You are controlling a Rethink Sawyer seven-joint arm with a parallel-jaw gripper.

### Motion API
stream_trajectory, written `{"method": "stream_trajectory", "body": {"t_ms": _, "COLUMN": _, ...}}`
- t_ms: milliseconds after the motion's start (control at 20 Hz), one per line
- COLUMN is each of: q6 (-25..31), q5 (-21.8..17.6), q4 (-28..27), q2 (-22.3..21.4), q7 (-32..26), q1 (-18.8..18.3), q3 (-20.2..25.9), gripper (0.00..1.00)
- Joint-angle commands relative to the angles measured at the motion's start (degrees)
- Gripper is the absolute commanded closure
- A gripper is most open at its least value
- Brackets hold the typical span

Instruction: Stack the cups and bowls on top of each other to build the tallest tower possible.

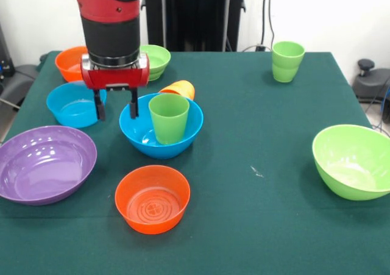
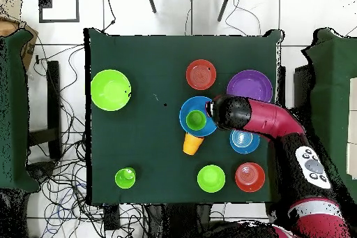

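1. Green cloth covers the tabletop (image 1: pixel 256 226), with bowls and cups spread over it. On the left in the front view lie a purple bowl (image 1: pixel 44 163), a light blue bowl (image 1: pixel 72 104) behind it and an orange bowl (image 1: pixel 72 63) at the far left. A small green bowl (image 1: pixel 155 60) sits beside that orange one, partly hidden by the arm.
2. Near the front edge stands another orange bowl (image 1: pixel 152 199), empty. A big lime bowl (image 1: pixel 353 161) sits at the right edge, and a green cup (image 1: pixel 287 61) stands far right, well apart from the rest.
3. An orange cup (image 1: pixel 179 89) lies on its side just behind the blue bowl (image 1: pixel 159 130), touching or nearly touching its rim.
4. The blue bowl sits near the middle, and a green cup (image 1: pixel 168 117) stands upright inside it: this is the only stack begun.
5. The tool (image 1: pixel 116 106) hangs open, fingers apart and holding nothing, over the gap between the light blue bowl and the blue bowl. One finger is at the blue bowl's left rim, just beside the green cup.
6. Seen from overhead, the arm covers part of the blue bowl's edge.
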Motion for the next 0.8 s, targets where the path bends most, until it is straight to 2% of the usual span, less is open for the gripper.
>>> {"method": "stream_trajectory", "body": {"t_ms": 50, "q6": -5.40, "q5": -2.34, "q4": -2.20, "q2": 4.45, "q7": 8.12, "q1": 2.16, "q3": -0.42, "gripper": 0.00}}
{"method": "stream_trajectory", "body": {"t_ms": 200, "q6": -7.83, "q5": -2.46, "q4": -1.86, "q2": 5.48, "q7": 8.48, "q1": 2.37, "q3": -1.03, "gripper": 0.00}}
{"method": "stream_trajectory", "body": {"t_ms": 800, "q6": -3.28, "q5": 1.83, "q4": -7.66, "q2": 6.26, "q7": 9.21, "q1": 5.60, "q3": -2.51, "gripper": 0.00}}
